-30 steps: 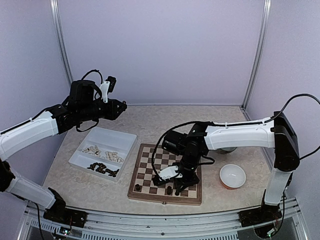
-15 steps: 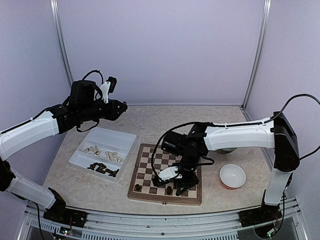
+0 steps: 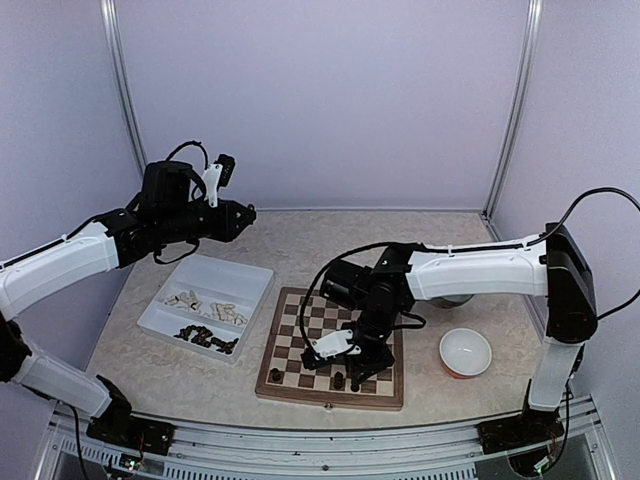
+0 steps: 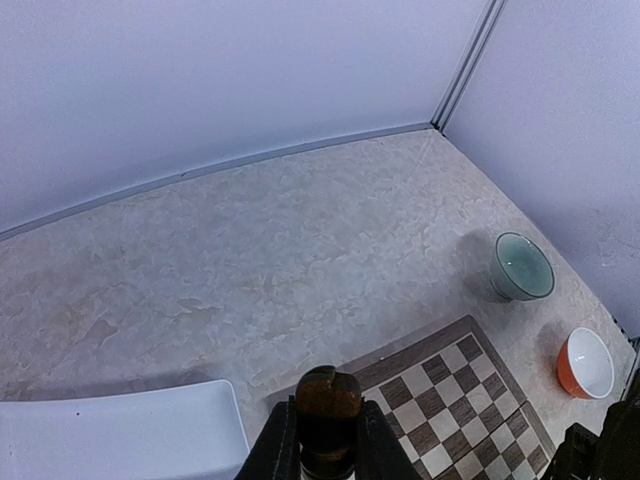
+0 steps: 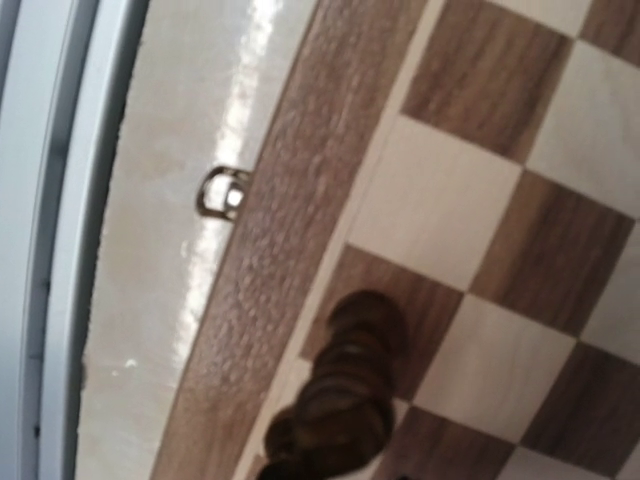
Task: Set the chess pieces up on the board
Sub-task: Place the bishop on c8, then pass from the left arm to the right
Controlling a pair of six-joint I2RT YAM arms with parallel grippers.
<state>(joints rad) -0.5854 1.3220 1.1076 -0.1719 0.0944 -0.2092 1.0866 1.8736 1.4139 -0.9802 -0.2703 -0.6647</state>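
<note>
Downward, right gripper (image 3: 350, 374) over board (image 3: 288, 352).

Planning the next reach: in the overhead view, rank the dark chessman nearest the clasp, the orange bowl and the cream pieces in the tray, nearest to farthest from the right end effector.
1. Dark chessman, on the board beside the right end effector.
2. Orange bowl, right of the board.
3. Cream pieces, in the tray, far left.

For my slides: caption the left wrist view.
Left gripper holds a dark chess piece; the board, teal bowl and orange bowl lie beyond.
</note>
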